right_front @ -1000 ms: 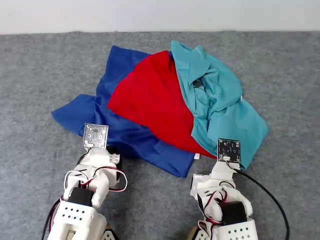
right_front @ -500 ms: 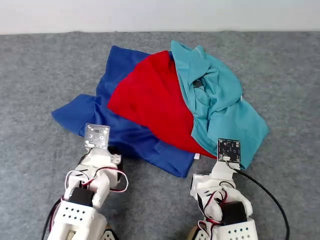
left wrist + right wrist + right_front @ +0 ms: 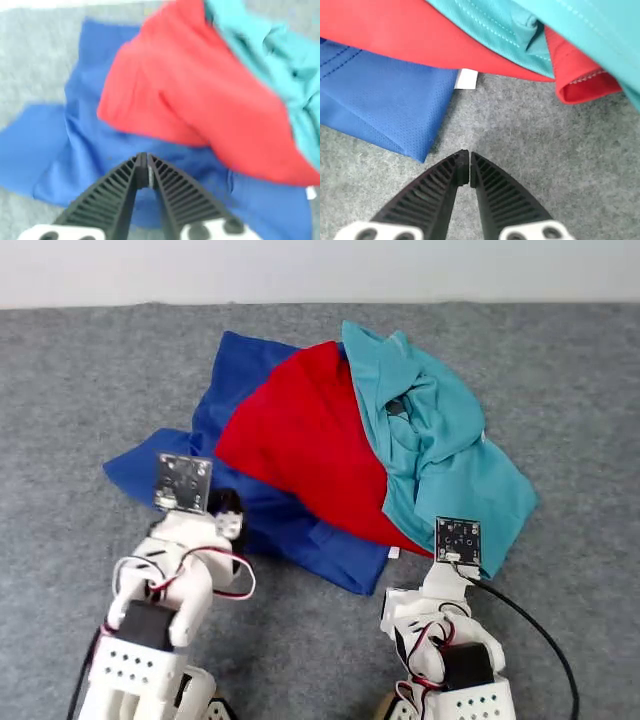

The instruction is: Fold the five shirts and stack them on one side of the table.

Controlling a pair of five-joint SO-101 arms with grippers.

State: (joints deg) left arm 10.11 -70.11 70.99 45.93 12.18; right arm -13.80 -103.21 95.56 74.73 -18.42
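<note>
Three shirts lie overlapped in a heap on the grey table. The blue shirt (image 3: 215, 475) is at the bottom and spreads to the left, the red shirt (image 3: 300, 440) lies over it, and the teal shirt (image 3: 440, 455) covers the red one's right side. My left gripper (image 3: 146, 169) is shut and hangs over the blue shirt (image 3: 60, 145), short of the red shirt's (image 3: 200, 110) edge. My right gripper (image 3: 469, 166) is shut above bare felt, just in front of the blue shirt's corner (image 3: 385, 105) and a white label (image 3: 467, 79).
Grey felt (image 3: 560, 370) surrounds the heap on all sides, with open room at the far left and far right. Both arm bases (image 3: 140, 660) stand at the table's front edge. A pale wall runs along the back.
The left arm has moved forward and a little left, over the blue shirt. The right arm and the shirts have not moved.
</note>
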